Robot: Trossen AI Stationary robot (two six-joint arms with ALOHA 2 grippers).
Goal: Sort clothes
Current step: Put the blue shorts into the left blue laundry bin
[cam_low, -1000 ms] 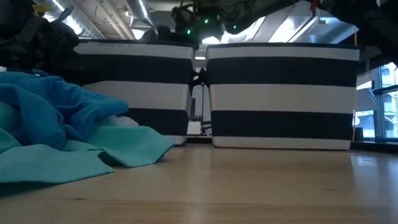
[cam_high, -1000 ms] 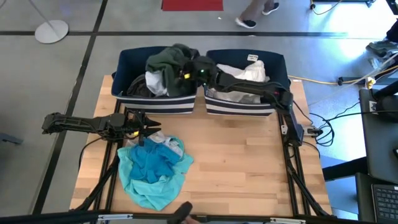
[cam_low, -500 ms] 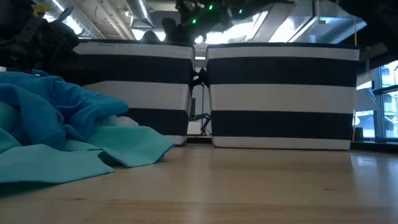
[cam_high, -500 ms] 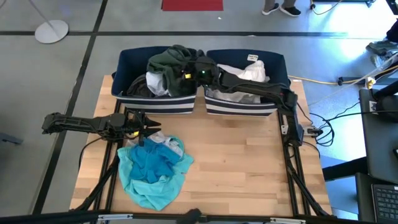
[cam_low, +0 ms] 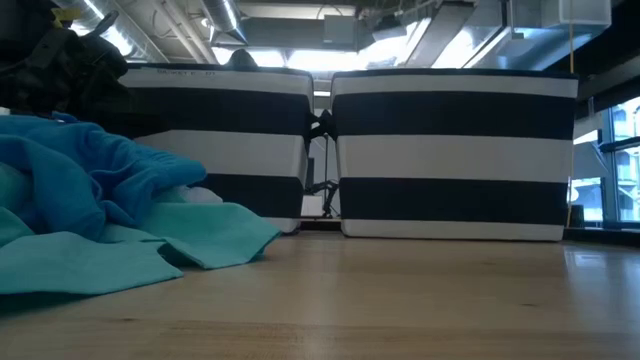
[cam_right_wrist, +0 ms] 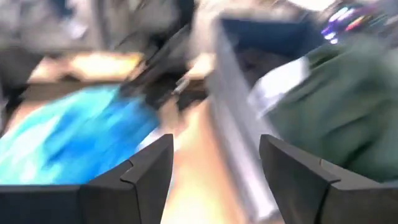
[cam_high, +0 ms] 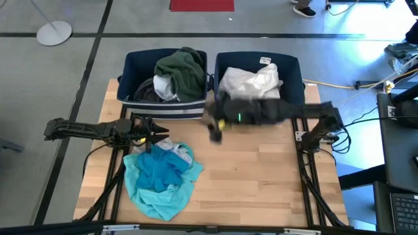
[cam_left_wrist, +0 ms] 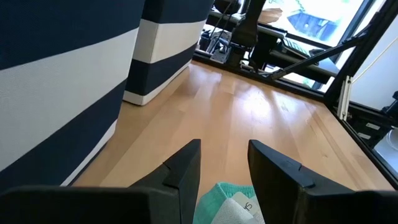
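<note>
High view: turquoise garment (cam_high: 159,177) beside left bin (cam_high: 163,103).

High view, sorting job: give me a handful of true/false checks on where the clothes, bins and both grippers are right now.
1. The dark green garment lies in the left bin. True.
2. The right gripper holds a garment. False: its fingers stand open and empty, above the table in front of the bins.
3. The turquoise garment lies on the table. True.
4. The right bin holds black clothes. False: white clothes show in it.
5. The left gripper is inside the left bin. False: it sits open at the turquoise pile's far edge, in front of that bin.
</note>
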